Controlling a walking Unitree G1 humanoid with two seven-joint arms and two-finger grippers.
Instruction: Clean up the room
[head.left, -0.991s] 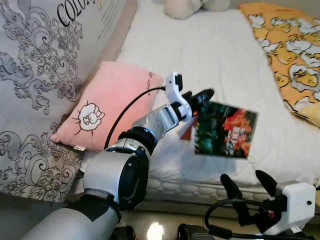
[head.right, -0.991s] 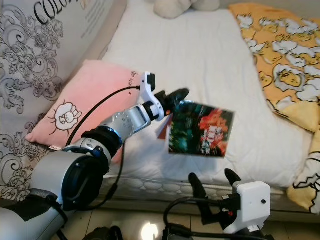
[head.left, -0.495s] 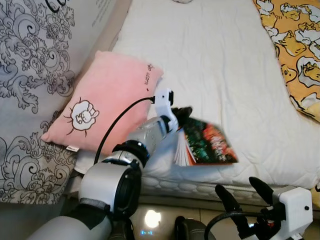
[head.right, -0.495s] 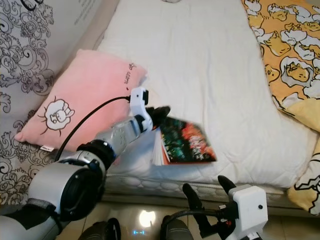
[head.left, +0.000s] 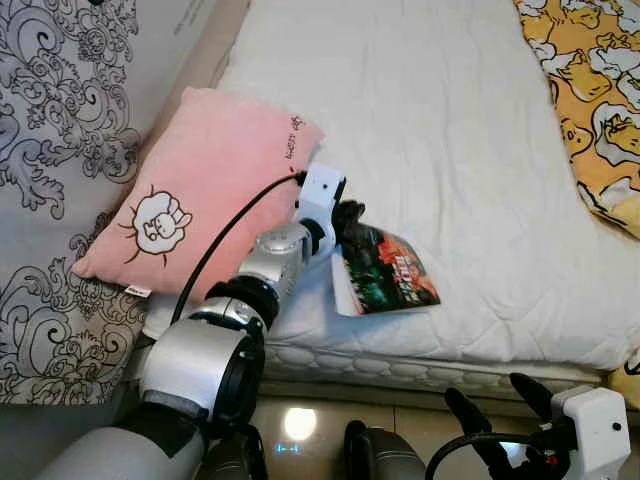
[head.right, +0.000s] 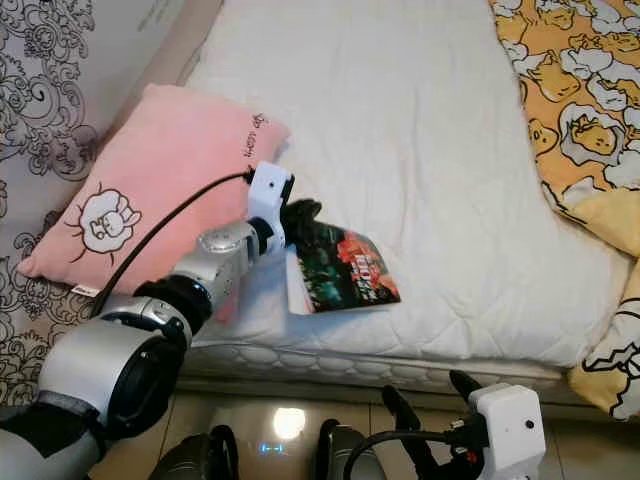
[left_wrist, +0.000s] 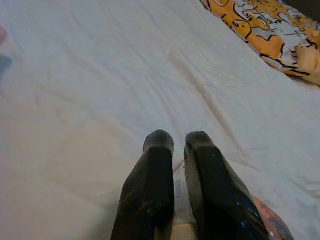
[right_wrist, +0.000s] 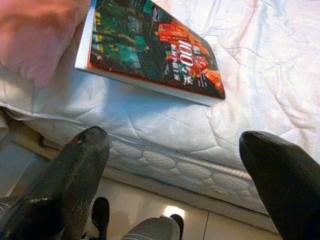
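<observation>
Our left gripper (head.left: 347, 215) pinches the book (head.left: 385, 275) by its near top corner, fingers nearly closed on it. The book is held tilted at the mattress (head.left: 450, 150) edge, its long axis running away rightward. Our right gripper (head.left: 500, 425) hangs spread wide below.

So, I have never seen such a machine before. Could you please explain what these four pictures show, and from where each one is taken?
This is a humanoid robot tidying a bedroom. The two wide pictures come from a stereo camera on its head, looking down at a bed with a white mattress. The other two come from cameras on its wrists, each looking along that arm's two black fingers.

The left gripper is shut on the edge of a colourful book, which is held tilted near the front edge of the mattress. A pink pillow lies beside it, and an orange duck-print blanket is on the far side. The right gripper hangs open, low in front of the bed.
</observation>
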